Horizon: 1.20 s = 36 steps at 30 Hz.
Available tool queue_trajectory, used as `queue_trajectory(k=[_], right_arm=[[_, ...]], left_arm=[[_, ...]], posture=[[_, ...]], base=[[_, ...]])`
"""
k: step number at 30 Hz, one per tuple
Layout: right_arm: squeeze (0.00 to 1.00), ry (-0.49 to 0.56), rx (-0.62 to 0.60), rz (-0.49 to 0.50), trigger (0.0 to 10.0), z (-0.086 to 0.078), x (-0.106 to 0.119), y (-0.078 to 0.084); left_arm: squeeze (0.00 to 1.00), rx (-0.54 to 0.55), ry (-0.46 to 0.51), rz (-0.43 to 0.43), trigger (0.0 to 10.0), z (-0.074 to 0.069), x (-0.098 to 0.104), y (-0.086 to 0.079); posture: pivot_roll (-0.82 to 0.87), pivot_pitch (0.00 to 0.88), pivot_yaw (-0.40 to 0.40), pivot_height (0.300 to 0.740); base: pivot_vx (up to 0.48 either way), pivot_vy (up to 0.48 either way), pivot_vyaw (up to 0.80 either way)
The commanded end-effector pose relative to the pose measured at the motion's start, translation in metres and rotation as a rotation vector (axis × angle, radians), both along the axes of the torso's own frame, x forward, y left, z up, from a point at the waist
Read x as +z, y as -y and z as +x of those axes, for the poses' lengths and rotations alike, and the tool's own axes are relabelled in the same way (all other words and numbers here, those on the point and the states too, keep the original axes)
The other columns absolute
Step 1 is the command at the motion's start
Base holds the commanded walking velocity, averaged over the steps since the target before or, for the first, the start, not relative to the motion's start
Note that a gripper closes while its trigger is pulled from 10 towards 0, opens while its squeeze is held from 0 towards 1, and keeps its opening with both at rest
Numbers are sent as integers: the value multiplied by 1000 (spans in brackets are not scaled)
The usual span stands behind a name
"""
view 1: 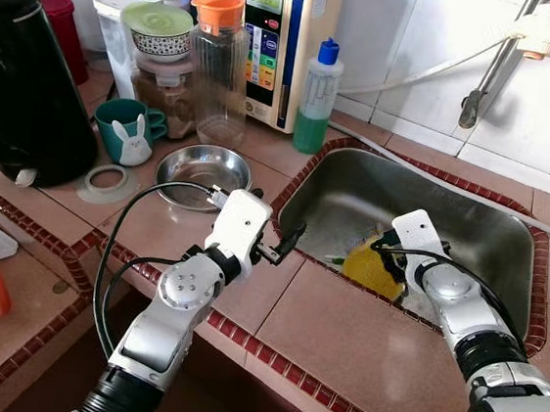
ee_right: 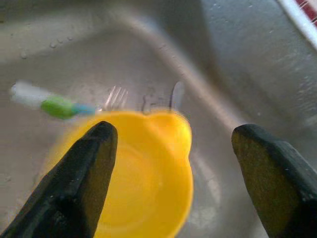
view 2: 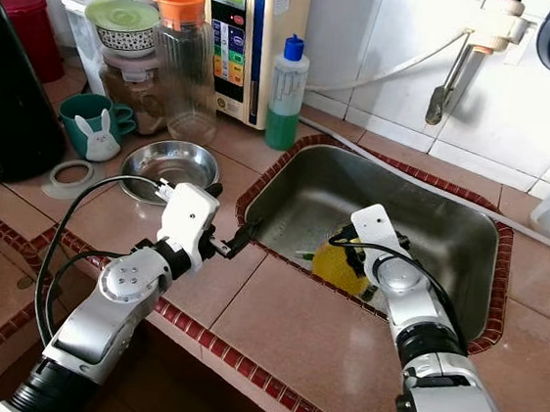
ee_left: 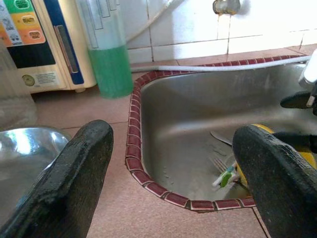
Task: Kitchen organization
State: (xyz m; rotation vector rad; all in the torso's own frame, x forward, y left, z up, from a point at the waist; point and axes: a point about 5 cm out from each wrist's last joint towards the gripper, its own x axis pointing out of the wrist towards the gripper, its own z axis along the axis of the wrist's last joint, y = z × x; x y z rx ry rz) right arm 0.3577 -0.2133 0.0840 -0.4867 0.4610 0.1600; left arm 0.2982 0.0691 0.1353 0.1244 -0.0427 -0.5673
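Brushed steel sink [view 1: 470, 226], glossy yellow plastic bowl [ee_right: 143, 183], matt tile counter [view 1: 349, 342]

Head stereo pair looks down over the tiled counter, both eyes sharing the steel sink [view 1: 508, 240]. Left wrist cam peers between its fingers [ee_left: 64, 183] from the counter across the basin, while the right wrist cam sits close above the yellow bowl [ee_right: 143, 183].

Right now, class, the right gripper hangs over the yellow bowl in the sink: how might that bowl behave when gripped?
The yellow bowl looks like thin plastic, so probably light. Its smooth rim may slip between the right gripper's open fingers. Resting on the steel sink, it could slide if nudged.
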Motion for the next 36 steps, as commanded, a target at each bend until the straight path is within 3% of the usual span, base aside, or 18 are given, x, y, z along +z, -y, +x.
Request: queue_trajectory(k=[1,8,13,14,16,17,18,22,25,32,33,34,35,36], right_arm=[[1000,-2,3,70,10000,4,6,-4],[1000,24,12,84,10000,7,12,-7],[1000,148,20,157,10000,13,32,-11],[1000,233,42,218,10000,13,47,-17],[1000,298,86,278,10000,10,61,-24],[533,327,120,317,10000,6,70,-30],[0,338,135,331,10000,3,74,-33],[0,354,180,363,10000,-8,84,-43],[0,353,285,430,10000,-24,95,-61],[0,329,380,425,10000,-36,96,-76],[0,326,378,421,10000,-37,96,-76],[0,322,375,428,10000,-39,97,-77],[0,318,372,436,10000,-40,98,-77],[0,313,369,440,10000,-41,99,-78]], left_arm=[[0,5,1,10,10000,4,3,1],[0,10,-1,8,10000,4,2,1],[0,144,26,50,10000,11,4,-14],[0,203,25,92,10000,16,3,-23],[0,253,17,128,10000,22,3,-33],[0,292,5,161,10000,27,2,-40],[0,301,-8,173,10000,29,1,-43],[0,324,-63,240,10000,34,-7,-51],[0,307,-149,303,10000,36,-22,-56],[0,276,-234,312,10000,37,-37,-58],[0,277,-247,306,9647,37,-38,-58],[0,263,-262,317,3059,38,-41,-57],[0,270,-269,313,0,39,-42,-58],[0,276,-272,311,0,40,-43,-59]], posture=[[132,13,-1,740],[129,13,-1,740],[133,16,0,740],[132,18,2,740],[128,20,4,740],[127,20,6,740],[126,19,6,740],[123,19,9,740],[117,18,14,740],[106,15,20,740],[108,14,19,740],[108,13,19,740],[105,13,20,740],[103,13,21,740]], base=[[0,0,0],[0,0,0],[0,0,0],[0,0,0],[0,0,0],[0,0,0],[0,0,0],[0,0,0],[0,0,0],[0,0,0],[0,0,0],[0,0,0],[0,0,0],[0,0,0]])
